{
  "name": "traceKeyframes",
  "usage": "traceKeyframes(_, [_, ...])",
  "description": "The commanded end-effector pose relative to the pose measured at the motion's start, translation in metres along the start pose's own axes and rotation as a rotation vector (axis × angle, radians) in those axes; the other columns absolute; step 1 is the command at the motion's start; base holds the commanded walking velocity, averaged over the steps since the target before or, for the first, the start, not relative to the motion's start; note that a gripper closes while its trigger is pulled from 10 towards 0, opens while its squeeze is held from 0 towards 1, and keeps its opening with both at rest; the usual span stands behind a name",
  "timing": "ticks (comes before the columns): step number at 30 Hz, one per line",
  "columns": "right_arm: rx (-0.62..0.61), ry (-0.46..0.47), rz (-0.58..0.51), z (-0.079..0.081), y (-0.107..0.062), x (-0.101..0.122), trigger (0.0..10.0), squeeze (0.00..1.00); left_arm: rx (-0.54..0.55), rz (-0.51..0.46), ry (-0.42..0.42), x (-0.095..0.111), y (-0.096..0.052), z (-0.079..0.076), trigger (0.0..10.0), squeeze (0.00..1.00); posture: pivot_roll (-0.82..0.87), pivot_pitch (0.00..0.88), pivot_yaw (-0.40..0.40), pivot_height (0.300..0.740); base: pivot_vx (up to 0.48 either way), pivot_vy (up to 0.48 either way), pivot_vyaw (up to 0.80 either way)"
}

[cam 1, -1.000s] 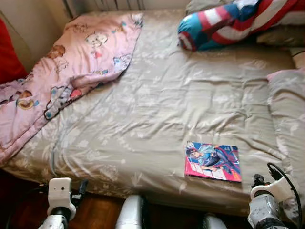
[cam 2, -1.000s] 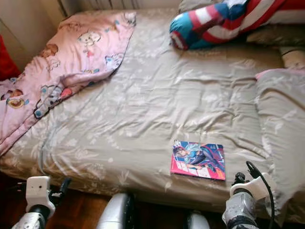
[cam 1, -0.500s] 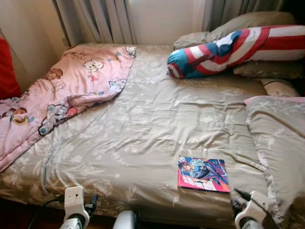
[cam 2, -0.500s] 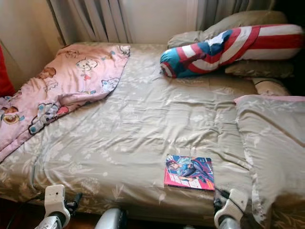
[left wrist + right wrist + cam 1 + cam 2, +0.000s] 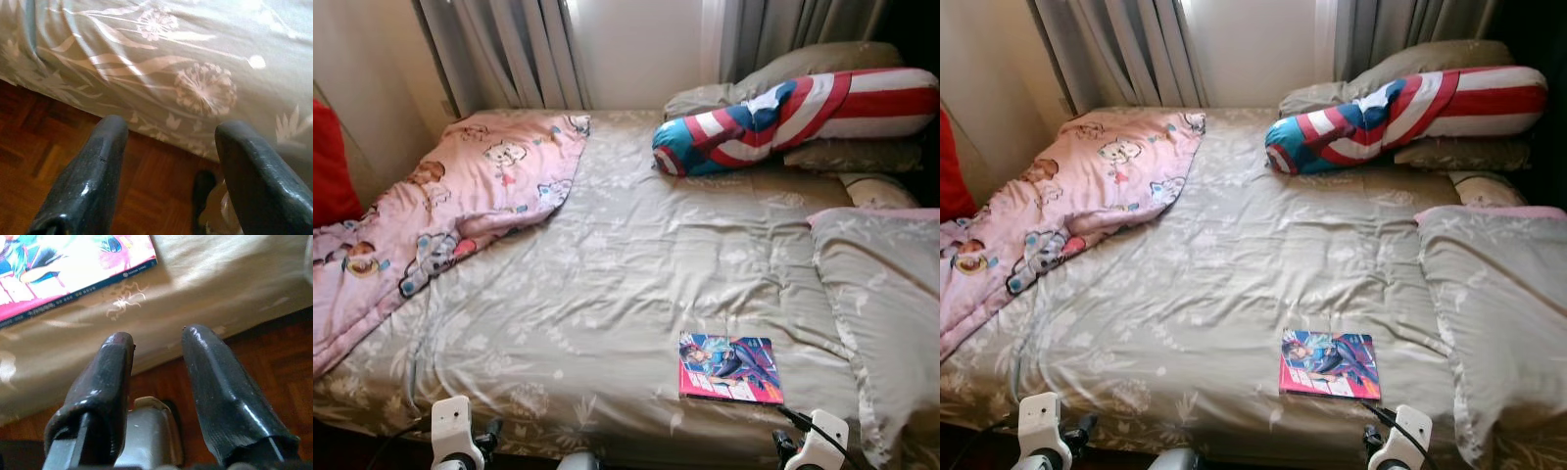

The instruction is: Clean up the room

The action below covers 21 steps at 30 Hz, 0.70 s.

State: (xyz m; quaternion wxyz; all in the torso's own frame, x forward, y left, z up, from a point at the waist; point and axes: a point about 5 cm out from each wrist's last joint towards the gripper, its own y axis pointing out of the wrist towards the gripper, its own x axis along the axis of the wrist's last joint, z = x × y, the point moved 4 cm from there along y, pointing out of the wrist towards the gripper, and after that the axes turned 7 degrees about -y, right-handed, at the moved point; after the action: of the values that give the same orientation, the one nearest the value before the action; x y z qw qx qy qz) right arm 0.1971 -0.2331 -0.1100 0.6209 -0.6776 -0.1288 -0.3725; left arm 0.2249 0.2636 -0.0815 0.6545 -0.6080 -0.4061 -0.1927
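Note:
A bright comic book [image 5: 730, 367] lies flat on the beige flowered bed cover [image 5: 607, 284], near the bed's front edge on the right. In the right wrist view the comic book [image 5: 63, 269] sits just beyond my right gripper [image 5: 156, 339], which is open and empty, low at the bed's edge over the wooden floor [image 5: 274, 367]. My left gripper [image 5: 171, 147] is open and empty too, below the bed's front left edge. A crumpled pink cartoon blanket [image 5: 440, 206] covers the bed's left side.
A red, white and blue bolster [image 5: 783, 108] lies at the head of the bed, with grey pillows [image 5: 881, 304] along the right side. Curtains [image 5: 509, 49] and a wall stand behind. A red object [image 5: 331, 157] is at the far left.
The whole picture has shifted: the camera tilted up, bringing in the curtains and wall. Both arms sit lower in the picture. Nothing on the bed has moved.

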Motion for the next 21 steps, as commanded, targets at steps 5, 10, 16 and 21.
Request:
traceKeyframes(5, [-0.026, -0.013, 0.068, -0.020, -0.007, -0.022, 10.0, 0.00, 0.039, 0.081, 0.037, -0.017, -0.005, 0.012, 10.0, 0.00, -0.04, 0.000, 0.058, 0.740, 0.000, 0.000, 0.00])
traceKeyframes(10, [-0.035, -0.042, 0.148, -0.032, -0.016, -0.045, 10.0, 0.00, 0.018, 0.159, 0.109, -0.035, -0.010, 0.011, 10.0, 0.00, -0.02, 0.000, 0.032, 0.740, 0.000, 0.000, 0.00])
traceKeyframes(16, [-0.005, -0.101, 0.174, -0.027, -0.018, -0.052, 10.0, 0.00, 0.028, 0.174, 0.093, -0.041, -0.012, 0.010, 10.0, 0.00, -0.01, 0.000, 0.014, 0.740, 0.000, 0.000, 0.00])
traceKeyframes(21, [-0.009, -0.137, 0.166, -0.032, -0.017, -0.047, 10.0, 0.00, 0.019, 0.194, 0.088, -0.047, -0.012, 0.004, 10.0, 0.00, -0.02, 0.000, 0.008, 0.740, 0.000, 0.000, 0.00])
